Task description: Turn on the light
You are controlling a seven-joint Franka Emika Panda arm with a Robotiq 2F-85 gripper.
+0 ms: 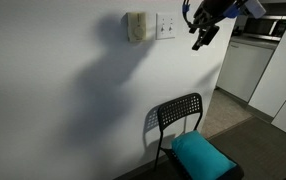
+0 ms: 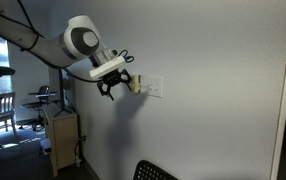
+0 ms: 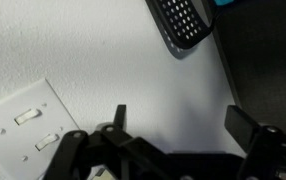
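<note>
The light switch (image 1: 166, 25) is a small white square wall plate with small toggles. It also shows in an exterior view (image 2: 154, 88) and at the lower left of the wrist view (image 3: 28, 125). No lamp is in view. My gripper (image 1: 201, 40) hangs in the air just to the right of the plate, apart from it. In an exterior view (image 2: 115, 88) it is in front of the wall near the plate. In the wrist view the fingers (image 3: 180, 122) are spread wide with bare white wall between them. The gripper is open and empty.
A beige box with a round dial (image 1: 136, 27) sits on the wall beside the switch. A black chair (image 1: 179, 118) with a teal cushion (image 1: 200, 153) stands below. The wall's corner edge lies near the gripper. A cabinet (image 2: 63, 135) stands by the wall.
</note>
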